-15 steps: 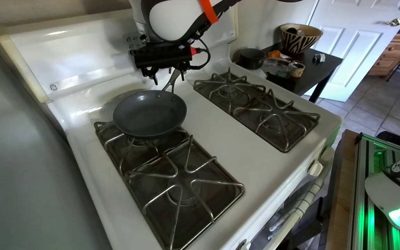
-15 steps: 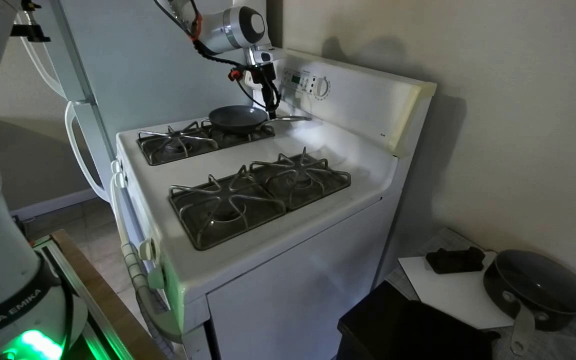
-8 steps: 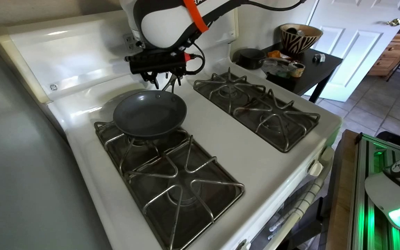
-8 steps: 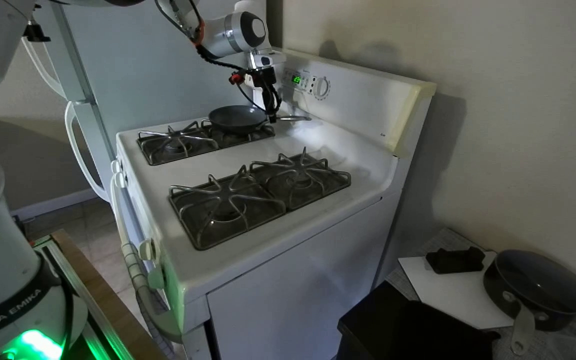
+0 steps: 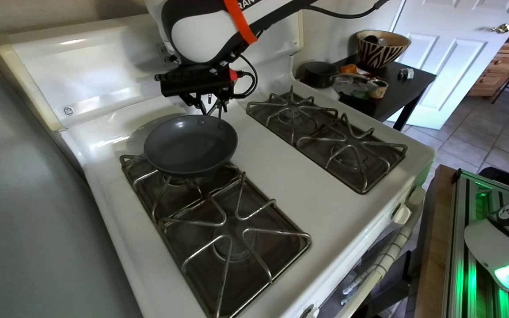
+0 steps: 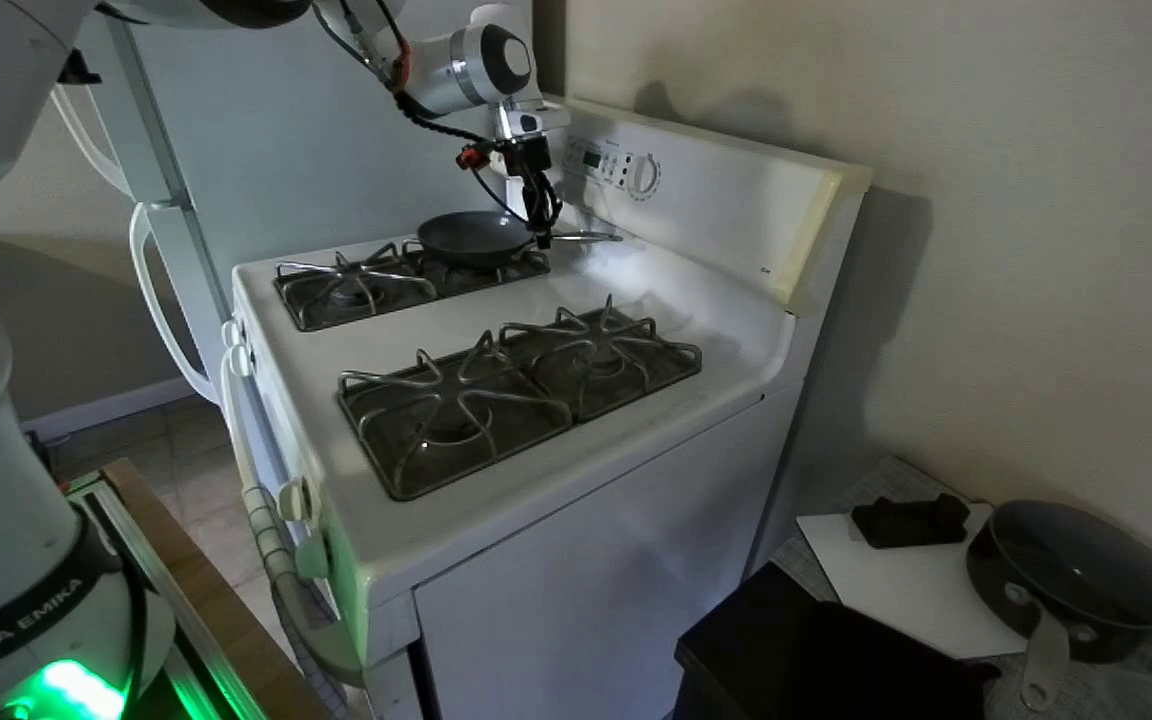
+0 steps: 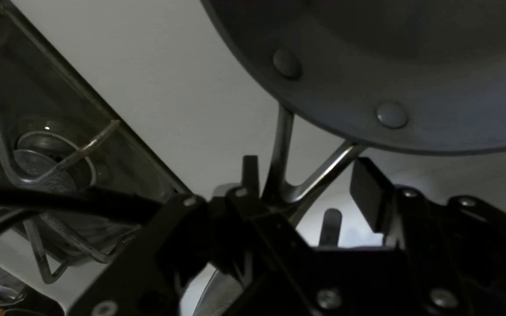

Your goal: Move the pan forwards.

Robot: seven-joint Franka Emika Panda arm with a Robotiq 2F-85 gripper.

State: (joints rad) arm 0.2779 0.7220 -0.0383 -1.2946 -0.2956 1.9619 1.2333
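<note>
Frying pan (image 5: pixel 190 145), dk. grey, qty. 1: sat on rear burner grate (image 5: pixel 161 196), just beside tool (image 7: pixel 308 173); fingers (image 7: pixel 369 193) stood apart w/ pan handle (image 7: pixel 330 169) btwn. in wrist view, contact was unclear.

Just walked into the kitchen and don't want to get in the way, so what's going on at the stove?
A robot arm holds its open gripper at the handle of a dark grey frying pan, apparently about to grasp it and move the pan forwards. In the wrist view the handle's fork shows between the fingers, which have not closed on it. The pan rests on a rear burner grate, its handle pointing towards the stove's back panel.
</note>
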